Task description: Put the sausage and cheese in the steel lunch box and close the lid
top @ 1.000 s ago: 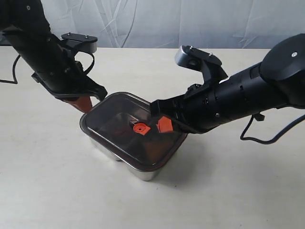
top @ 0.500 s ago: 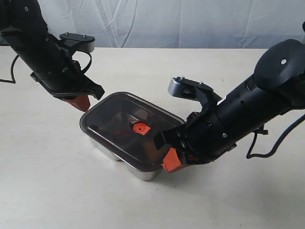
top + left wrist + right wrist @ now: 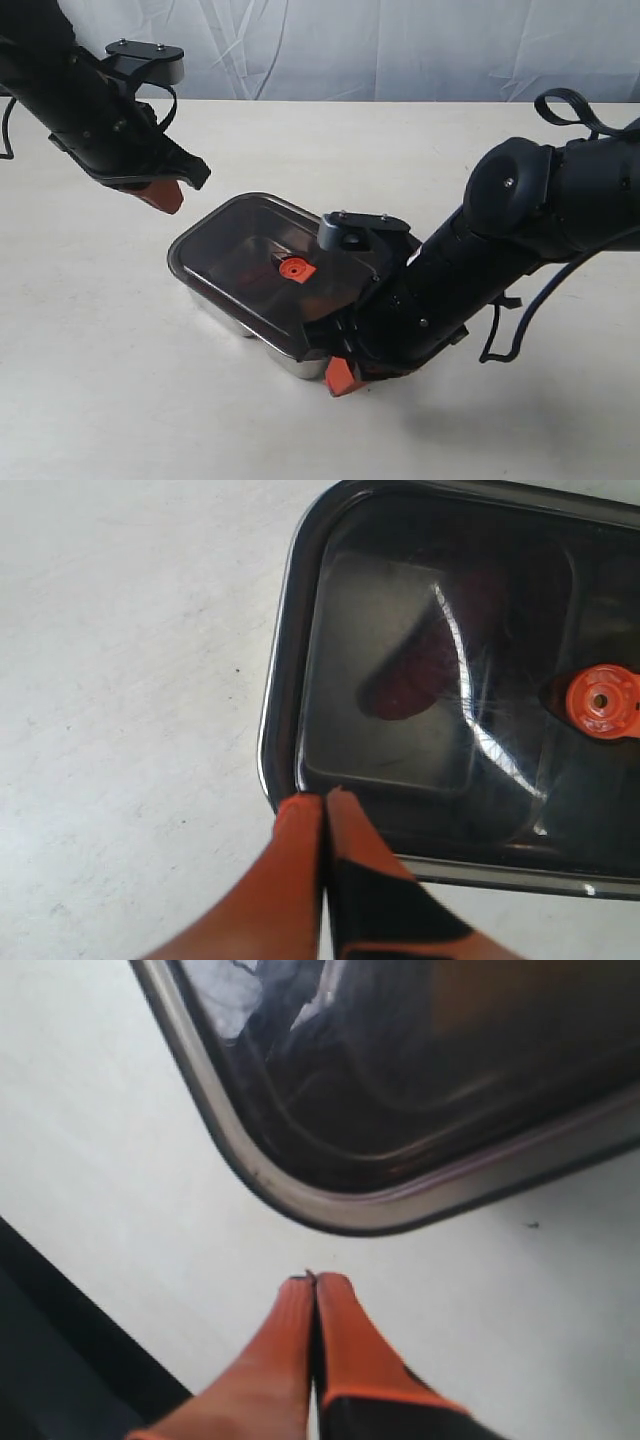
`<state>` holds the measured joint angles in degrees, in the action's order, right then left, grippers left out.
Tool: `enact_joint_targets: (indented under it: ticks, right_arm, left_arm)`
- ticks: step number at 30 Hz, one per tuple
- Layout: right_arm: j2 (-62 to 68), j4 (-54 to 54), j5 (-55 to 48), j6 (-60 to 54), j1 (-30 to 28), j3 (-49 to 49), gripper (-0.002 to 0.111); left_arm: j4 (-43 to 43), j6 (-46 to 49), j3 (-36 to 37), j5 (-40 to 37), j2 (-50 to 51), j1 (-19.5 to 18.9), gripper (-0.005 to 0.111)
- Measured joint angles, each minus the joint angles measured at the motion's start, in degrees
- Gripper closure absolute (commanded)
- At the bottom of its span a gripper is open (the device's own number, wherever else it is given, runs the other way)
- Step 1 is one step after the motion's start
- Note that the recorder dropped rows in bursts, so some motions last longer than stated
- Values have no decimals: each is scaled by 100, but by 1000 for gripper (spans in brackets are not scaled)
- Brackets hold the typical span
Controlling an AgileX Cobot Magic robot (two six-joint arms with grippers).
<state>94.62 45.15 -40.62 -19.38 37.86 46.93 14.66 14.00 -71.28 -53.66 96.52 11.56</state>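
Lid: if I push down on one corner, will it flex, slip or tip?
Probably stiff: the lid looks like moulded hard plastic. Its glossy top may be slippery. It sits flat on the box, so tipping seems unlikely.

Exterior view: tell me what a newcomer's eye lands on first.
The steel lunch box in the middle of the table, covered by its dark lid with a bright orange valve at centre. The right gripper, shut, points down beside the box's near corner; the left gripper, also shut, hangs off its far-left corner.
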Motion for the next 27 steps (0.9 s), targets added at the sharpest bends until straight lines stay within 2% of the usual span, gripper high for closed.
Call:
enact_joint_targets:
  ticks: [27]
  right_arm:
    - [0, 22, 368, 11, 0, 0, 109]
  left_arm:
    - [0, 0, 0, 0, 0, 0, 107]
